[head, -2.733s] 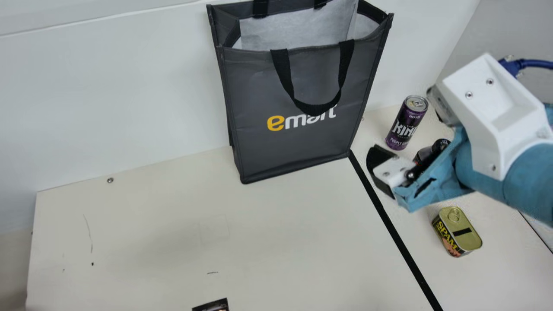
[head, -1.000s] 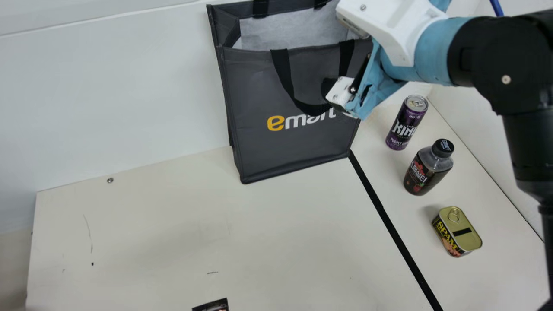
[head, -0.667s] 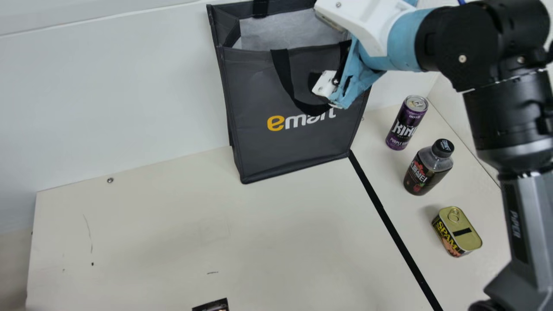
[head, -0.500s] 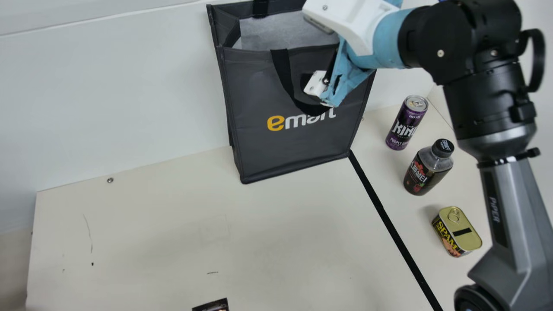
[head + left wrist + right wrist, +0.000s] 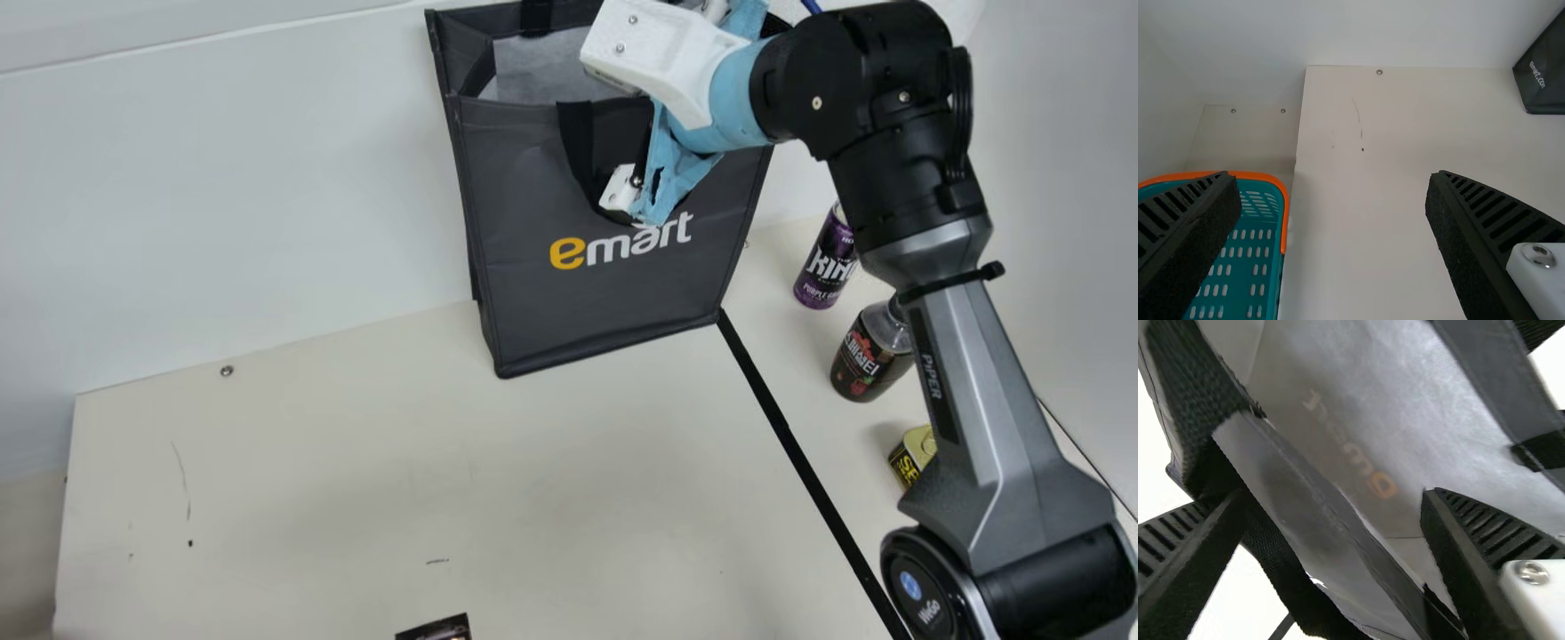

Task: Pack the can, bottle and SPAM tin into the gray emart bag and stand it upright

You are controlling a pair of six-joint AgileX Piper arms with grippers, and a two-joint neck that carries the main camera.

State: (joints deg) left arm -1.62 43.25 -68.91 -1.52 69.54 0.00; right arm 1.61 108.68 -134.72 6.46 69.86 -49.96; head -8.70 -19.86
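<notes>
Gray fabric emart bag (image 5: 578,311) upright at bench (image 5: 356,462) far edge, mouth up. Right tool (image 5: 1331,499) wide, nothing clamped, fingers spread at the front rim (image 5: 1338,513) and black webbing handle (image 5: 578,142); can't tell if it's touching. Left tool (image 5: 1333,179) wide too, nothing between fingers, teal plastic basket with orange rim (image 5: 1284,213) nearby.

Slim purple can (image 5: 822,267), dark-labelled clear bottle (image 5: 867,356) and gold-lidded SPAM tin (image 5: 907,458) run down the bench's right side: can nearest the far edge, then bottle, tin last, partly behind the right arm. All three outside the bag.

Handling, my read: bag light, soft walls, firmer seams; will skid or fold if shoved. Pinch rim or handle, gently. Can slick, hold mid-body. Bottle likely heavier, smooth; grip below shoulder. Tin dense, rigid; take across the narrow width.
</notes>
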